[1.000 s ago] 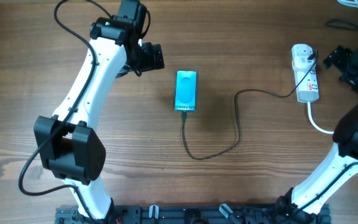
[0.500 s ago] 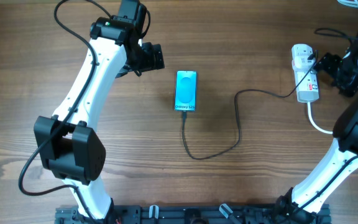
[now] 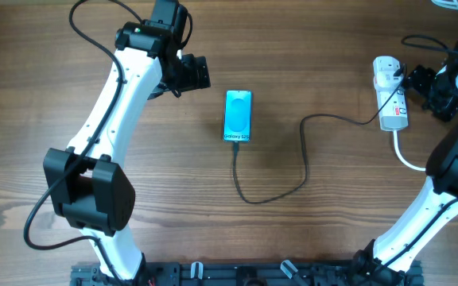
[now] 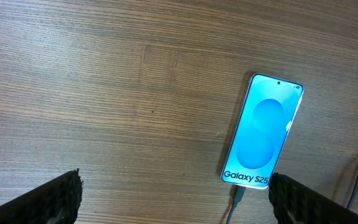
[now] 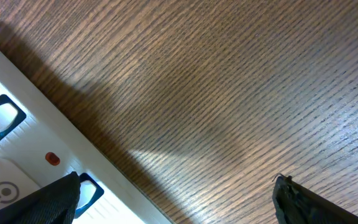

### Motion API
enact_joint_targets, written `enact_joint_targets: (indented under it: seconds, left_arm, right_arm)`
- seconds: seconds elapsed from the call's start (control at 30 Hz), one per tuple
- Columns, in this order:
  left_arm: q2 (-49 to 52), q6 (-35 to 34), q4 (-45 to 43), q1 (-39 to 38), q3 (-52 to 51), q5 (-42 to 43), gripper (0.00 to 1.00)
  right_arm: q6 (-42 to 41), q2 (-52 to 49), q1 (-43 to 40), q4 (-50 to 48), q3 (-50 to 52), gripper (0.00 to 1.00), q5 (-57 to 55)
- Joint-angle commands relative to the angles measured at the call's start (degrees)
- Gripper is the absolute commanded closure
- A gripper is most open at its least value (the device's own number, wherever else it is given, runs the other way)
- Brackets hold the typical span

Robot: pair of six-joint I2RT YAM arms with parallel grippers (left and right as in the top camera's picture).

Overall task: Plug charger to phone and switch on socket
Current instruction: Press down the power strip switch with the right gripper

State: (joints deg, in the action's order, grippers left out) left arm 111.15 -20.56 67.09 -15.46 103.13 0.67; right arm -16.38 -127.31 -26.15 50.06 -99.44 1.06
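Socket (image 3: 390,94), far right corner of desk: rigid light plastic, likely slides; press switch (image 5: 0,116) from above. Phone (image 3: 238,116) mid-desk, charger (image 3: 304,159) attached. Right gripper (image 5: 176,208) beside socket, left gripper (image 4: 173,202) near phone, both fingers spread.

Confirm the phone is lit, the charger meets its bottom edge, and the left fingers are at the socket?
No: the overhead view shows the right fingers at the socket, not the left. The phone is lit and the charger meets its bottom edge.
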Motion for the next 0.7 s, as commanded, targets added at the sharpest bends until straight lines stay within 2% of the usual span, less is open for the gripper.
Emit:
enact_joint_targets:
  seconds: [0.0,0.67]
  left_arm:
    - [0.39,-0.92,0.0,-0.15,-0.11,-0.76,0.0]
    - [0.39,-0.92,0.0,-0.15,-0.11,-0.76,0.0]
  right_arm:
    - [-0.2,-1.18,-0.17,-0.15,0.85,0.0,0.81]
    - [1.4,-1.2,-0.17,0.35,2.45,0.0,6.78]
